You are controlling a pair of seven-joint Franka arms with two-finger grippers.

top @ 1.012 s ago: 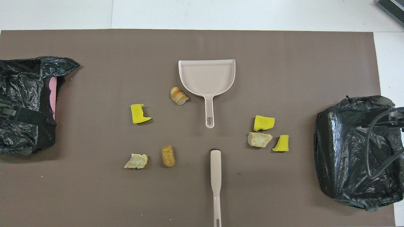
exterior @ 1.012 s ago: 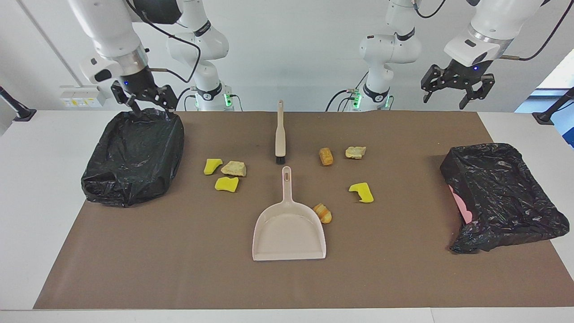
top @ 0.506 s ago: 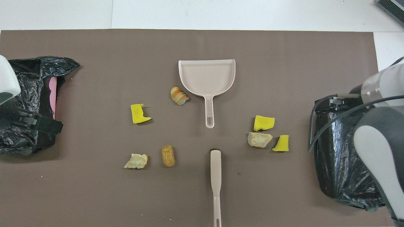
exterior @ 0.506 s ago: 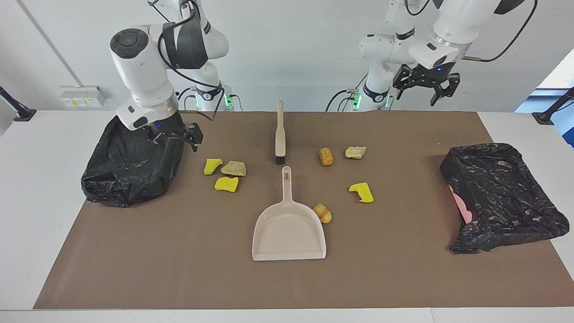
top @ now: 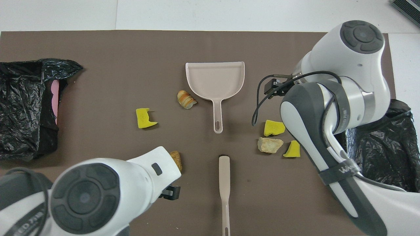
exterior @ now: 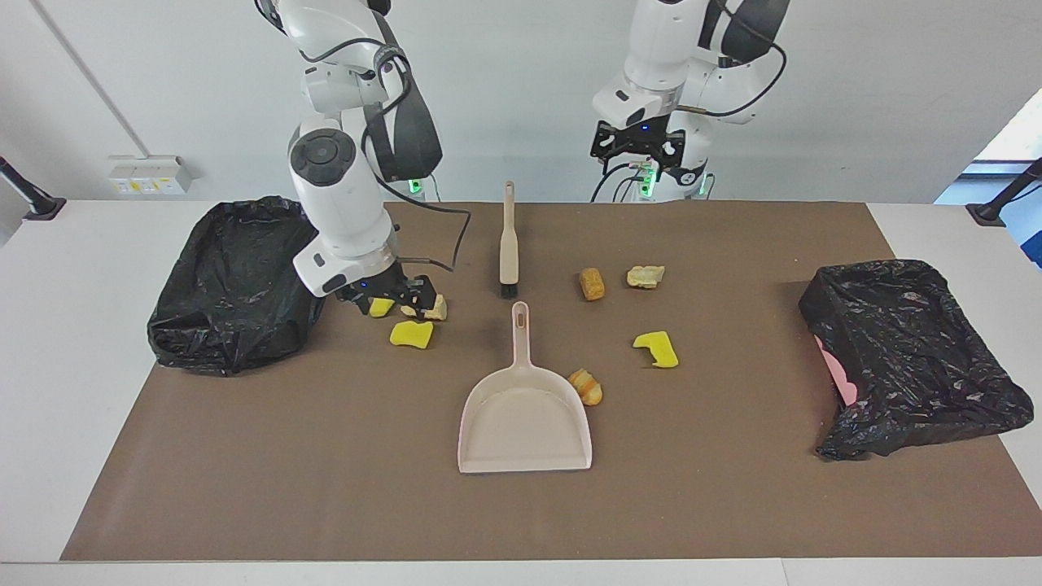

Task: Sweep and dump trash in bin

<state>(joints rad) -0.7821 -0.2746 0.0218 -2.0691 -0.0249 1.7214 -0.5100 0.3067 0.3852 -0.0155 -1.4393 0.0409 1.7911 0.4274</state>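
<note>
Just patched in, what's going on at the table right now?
Nothing is picked up yet. The right gripper is open and raised near the cluster of trash chunks beside the black-lined bin at the right arm's end. The left gripper is open and raised over the robots' edge of the brown mat. The brush and dustpan lie untouched mid-table, the other chunks scattered toward the second bin.
</note>
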